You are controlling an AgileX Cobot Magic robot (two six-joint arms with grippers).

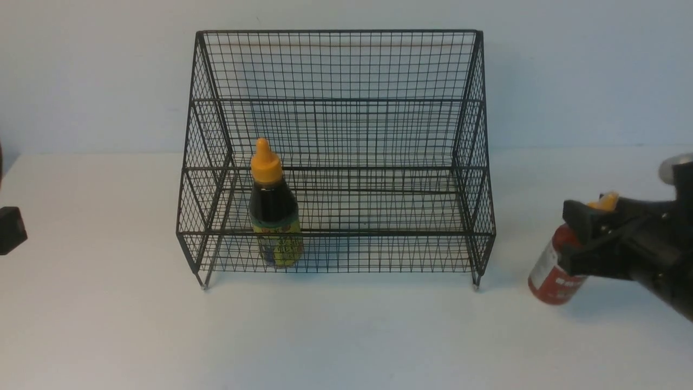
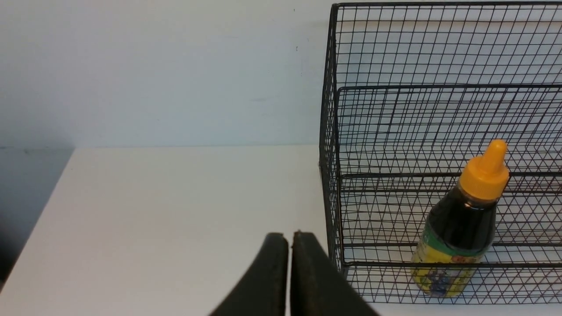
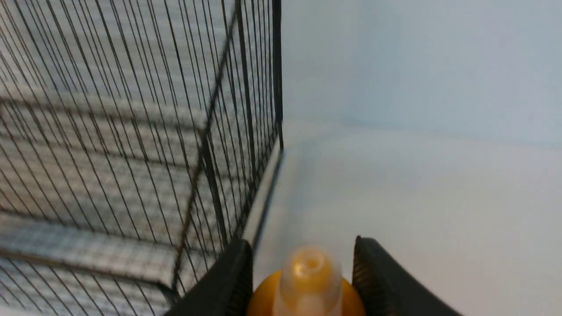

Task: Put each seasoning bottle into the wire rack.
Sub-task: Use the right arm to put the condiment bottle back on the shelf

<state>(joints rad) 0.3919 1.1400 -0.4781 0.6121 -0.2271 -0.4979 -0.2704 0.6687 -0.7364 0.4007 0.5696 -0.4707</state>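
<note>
Shows a large black wire-mesh rack (image 1: 338, 234). Left of the rack, has the left gripper (image 2: 290, 237) together; right of it, has the right gripper (image 3: 304, 241) clamped on a tilted red squeeze bottle (image 1: 557, 271). Inside, contains a dark, yellow-green-labelled squeeze bottle (image 1: 273, 208).
</note>
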